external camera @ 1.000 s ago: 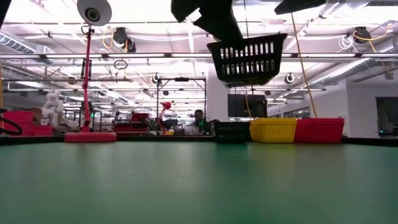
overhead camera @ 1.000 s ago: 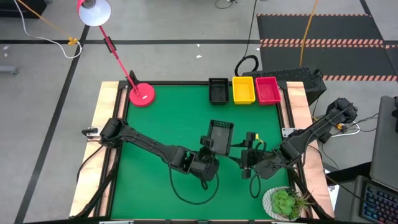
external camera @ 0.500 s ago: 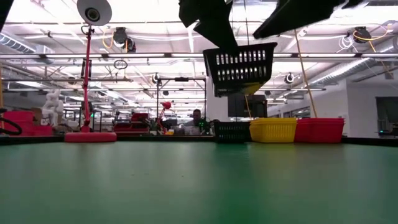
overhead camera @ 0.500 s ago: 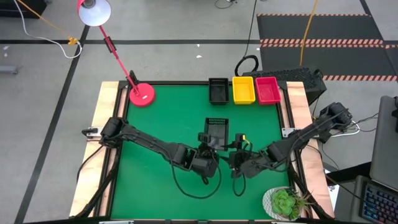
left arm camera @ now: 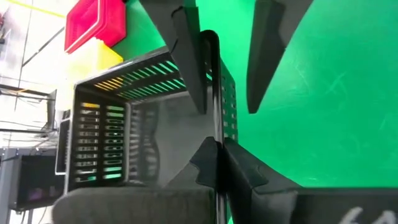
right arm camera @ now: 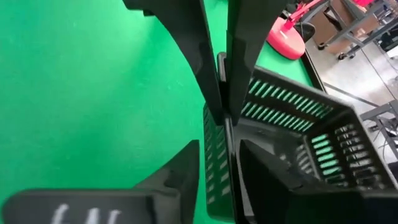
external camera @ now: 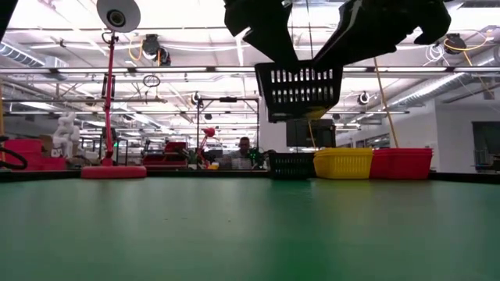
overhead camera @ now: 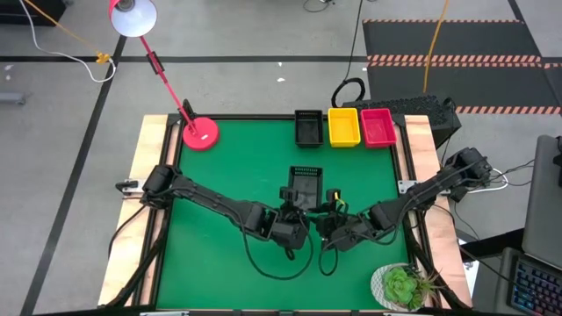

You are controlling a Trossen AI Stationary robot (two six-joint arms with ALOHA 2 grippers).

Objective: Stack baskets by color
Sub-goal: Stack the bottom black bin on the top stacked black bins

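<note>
Black basket (overhead camera: 305, 183) is held up off the green table (overhead camera: 228, 167), mid-table, clear of the mat in the low view (external camera: 300, 90). Left gripper (overhead camera: 292, 198) jaws pressed together on the basket's near rim wall, pinching it; left wrist view shows its fingers (left arm camera: 239, 171) clamped either side of the slotted wall (left arm camera: 214, 118). Right gripper (overhead camera: 328, 206) sits just beside the left one at the same near rim; right wrist view shows its fingers (right arm camera: 186, 171) straddling the basket wall (right arm camera: 221, 155) with a narrow gap on each side, cannot tell if they touch it. Along the table's far edge sit, side by side, a black basket stack (overhead camera: 308, 128), a yellow basket stack (overhead camera: 343, 127) and a red-pink basket stack (overhead camera: 378, 126). Round red lamp base (overhead camera: 200, 133) rests at the far left corner. Potted green plant (overhead camera: 403, 286) at the near right edge
</note>
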